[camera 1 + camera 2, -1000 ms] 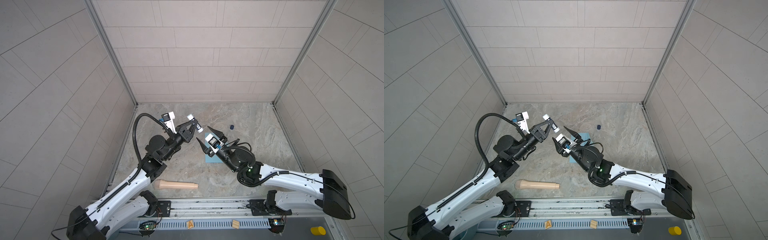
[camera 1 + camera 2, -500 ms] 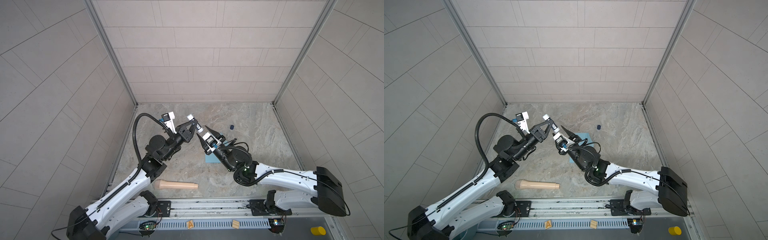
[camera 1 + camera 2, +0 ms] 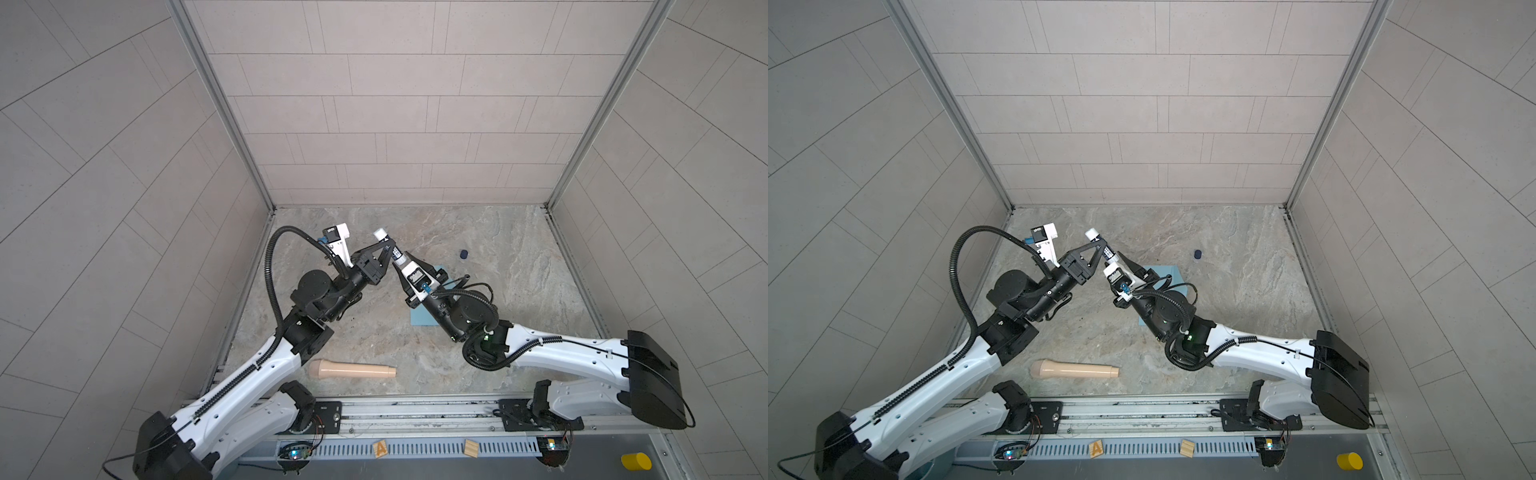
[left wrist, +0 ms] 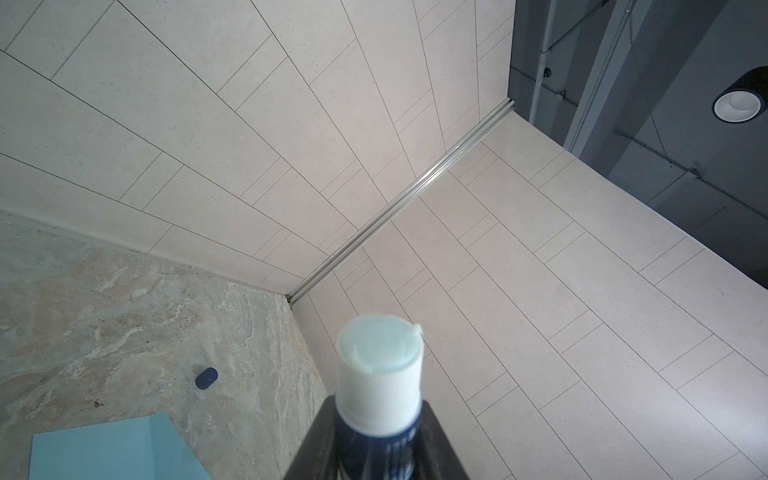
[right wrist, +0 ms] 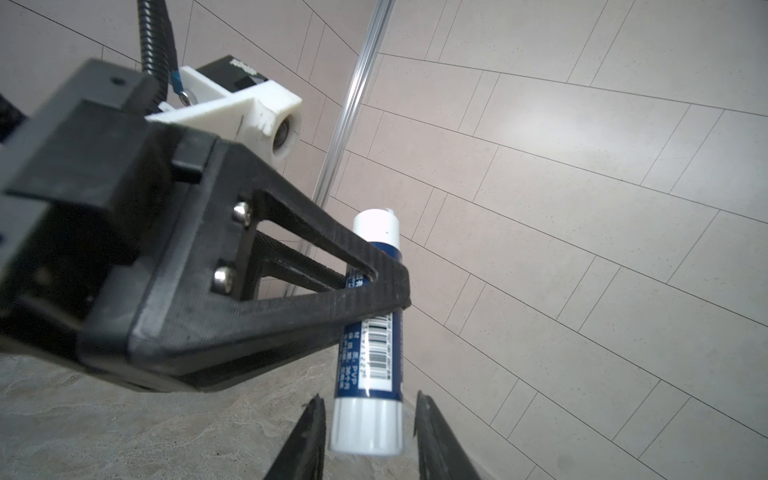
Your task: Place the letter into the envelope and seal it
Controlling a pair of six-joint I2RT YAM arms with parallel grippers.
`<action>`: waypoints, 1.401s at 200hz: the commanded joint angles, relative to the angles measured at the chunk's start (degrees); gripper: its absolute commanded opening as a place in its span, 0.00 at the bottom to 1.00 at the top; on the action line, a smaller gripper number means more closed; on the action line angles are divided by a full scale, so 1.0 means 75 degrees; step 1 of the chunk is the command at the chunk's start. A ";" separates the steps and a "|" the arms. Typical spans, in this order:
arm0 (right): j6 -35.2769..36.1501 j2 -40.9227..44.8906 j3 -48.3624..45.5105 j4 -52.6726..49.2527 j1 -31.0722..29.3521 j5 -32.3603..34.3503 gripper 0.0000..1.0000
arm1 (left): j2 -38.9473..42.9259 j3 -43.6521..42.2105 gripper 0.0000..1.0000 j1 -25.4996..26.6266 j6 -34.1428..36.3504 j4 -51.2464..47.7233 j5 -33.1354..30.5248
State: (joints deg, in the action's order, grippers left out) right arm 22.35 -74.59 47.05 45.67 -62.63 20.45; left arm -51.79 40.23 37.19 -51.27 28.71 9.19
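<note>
Left claw: my left claw (image 5: 390,291) is pinching the glue stick (image 5: 372,361) around its middle.
Right claw: my right claw (image 5: 368,397) is spread a little. It has one finger on each side of the stick's white bottom end, with a small gap on both sides, so it is not pinching yet.
Which way the stick lies: its long way runs from the bare glue tip down to the white bottom. The bottom points right into my right claw.
Next move: I think my right claw only has to squeeze that end.
Envelope: the envelope (image 3: 417,322) lies flat on the table (image 3: 519,291), partly hidden under my right arm.
Letter: I cannot see it anywhere.
Count: two claws, one glue stick, one envelope, one little dark blue cap (image 3: 463,253), one wooden stick (image 3: 351,369).
</note>
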 commanded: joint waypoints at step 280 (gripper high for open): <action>-0.7897 0.0152 0.1160 -0.1386 0.3549 -0.7783 0.00 | -0.0126 0.0368 0.00 0.0023 0.1345 0.0394 0.1227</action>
State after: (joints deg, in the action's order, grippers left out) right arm -36.10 -73.56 54.24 33.58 -36.84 -43.68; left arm -53.65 41.89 36.29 -41.67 33.82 16.45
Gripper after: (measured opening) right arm 0.201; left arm 0.274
